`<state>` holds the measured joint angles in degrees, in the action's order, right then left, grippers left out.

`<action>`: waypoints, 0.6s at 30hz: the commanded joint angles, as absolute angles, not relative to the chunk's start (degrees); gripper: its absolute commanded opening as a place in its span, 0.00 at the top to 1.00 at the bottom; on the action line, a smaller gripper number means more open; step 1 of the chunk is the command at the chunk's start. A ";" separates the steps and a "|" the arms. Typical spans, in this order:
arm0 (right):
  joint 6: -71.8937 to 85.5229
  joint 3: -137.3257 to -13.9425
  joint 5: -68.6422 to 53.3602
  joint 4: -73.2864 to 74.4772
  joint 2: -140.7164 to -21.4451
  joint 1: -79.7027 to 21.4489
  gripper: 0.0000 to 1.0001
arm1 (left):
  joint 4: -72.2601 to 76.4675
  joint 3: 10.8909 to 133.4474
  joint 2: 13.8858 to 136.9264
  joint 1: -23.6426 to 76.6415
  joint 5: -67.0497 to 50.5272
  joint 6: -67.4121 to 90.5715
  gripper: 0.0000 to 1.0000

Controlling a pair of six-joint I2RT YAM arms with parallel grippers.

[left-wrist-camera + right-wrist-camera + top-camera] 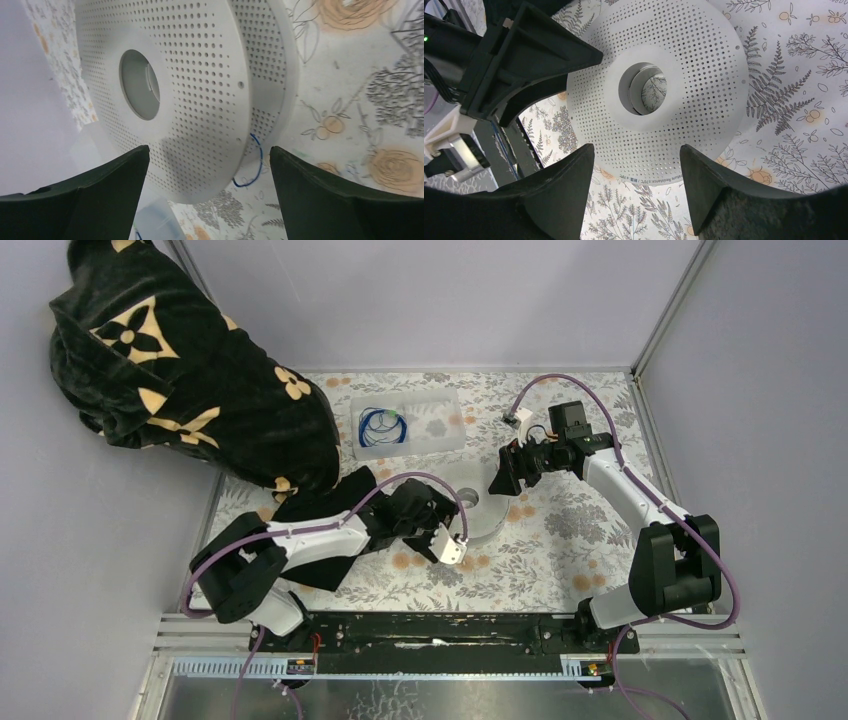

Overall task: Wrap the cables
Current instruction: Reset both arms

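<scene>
left gripper (209,148) and right gripper (636,147) both open, holding nothing, so that loose cable (260,162) could slip off the spool (200,75) mid-table

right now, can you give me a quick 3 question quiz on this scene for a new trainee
1. True or false: the blue cable coils lie inside the clear tray at the far side of the table.
2. Fill in: the left gripper and the right gripper both have their jaws ___, with nothing held.
3. The perforated white spool lies: A) between the two grippers B) inside the clear tray C) at the near edge by the arm bases

Key: 1 true; 2 open; 3 A
</scene>
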<state>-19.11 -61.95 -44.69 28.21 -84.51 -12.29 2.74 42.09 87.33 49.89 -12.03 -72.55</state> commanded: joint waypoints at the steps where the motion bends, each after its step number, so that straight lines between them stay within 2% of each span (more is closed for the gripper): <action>1: -19.67 -62.04 -46.50 28.68 -84.33 -11.87 0.29 | -3.86 43.32 82.38 50.20 -15.64 -69.01 0.00; 6: -16.47 -61.48 -41.84 26.06 -83.57 -11.88 0.29 | -4.86 41.17 77.37 49.43 -16.38 -64.45 0.00; 10: -11.19 -60.18 -33.93 21.40 -83.73 -11.88 0.30 | 2.43 38.49 75.61 46.99 -16.24 -54.99 0.00; 18: -4.81 -59.38 -28.27 16.94 -88.15 -11.93 0.33 | 10.72 37.61 78.37 45.76 -20.58 -40.83 0.02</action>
